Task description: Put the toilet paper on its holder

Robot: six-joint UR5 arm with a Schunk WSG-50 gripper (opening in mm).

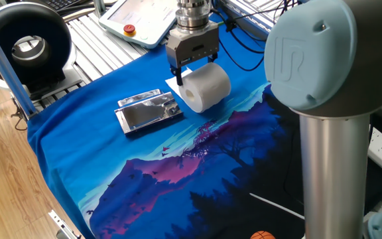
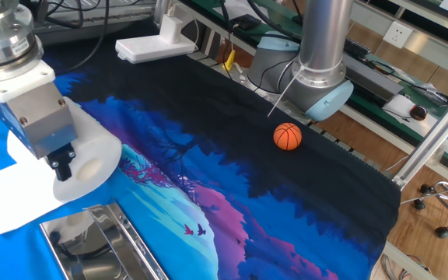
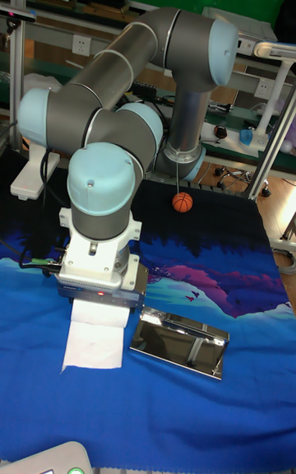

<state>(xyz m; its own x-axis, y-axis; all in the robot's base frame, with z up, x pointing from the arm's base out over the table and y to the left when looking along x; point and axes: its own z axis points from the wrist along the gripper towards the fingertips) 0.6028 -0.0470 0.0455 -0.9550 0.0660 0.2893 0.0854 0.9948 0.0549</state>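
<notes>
One fixed view has the hand [image 1: 178, 74] grasping the toilet paper [image 1: 205, 86], a black finger [image 1: 176, 77] pressed against the roll's near flat end. The roll lies on its side with its axis level, held just above the blue printed cloth that covers the surface [image 1: 98, 166]; whether its underside touches the cloth cannot be told. A loose sheet [image 1: 172, 82] trails from the roll toward the far side.

Just beside the roll, apart from it, the holder [image 1: 148, 111] lies flat on the cloth, its shiny face up.

From the other fixed view the finger [image 2: 64, 163] sits at the edge of the roll's hollow core, and the loose sheet [image 2: 10, 198] spreads flat across the cloth. The holder [image 2: 99, 241] shows at the bottom edge, close below the roll.

A small basketball [image 2: 287, 136] rests well apart, near the arm's base [image 2: 321, 82]. A white power strip [image 2: 154, 45] lies at the far edge.
</notes>
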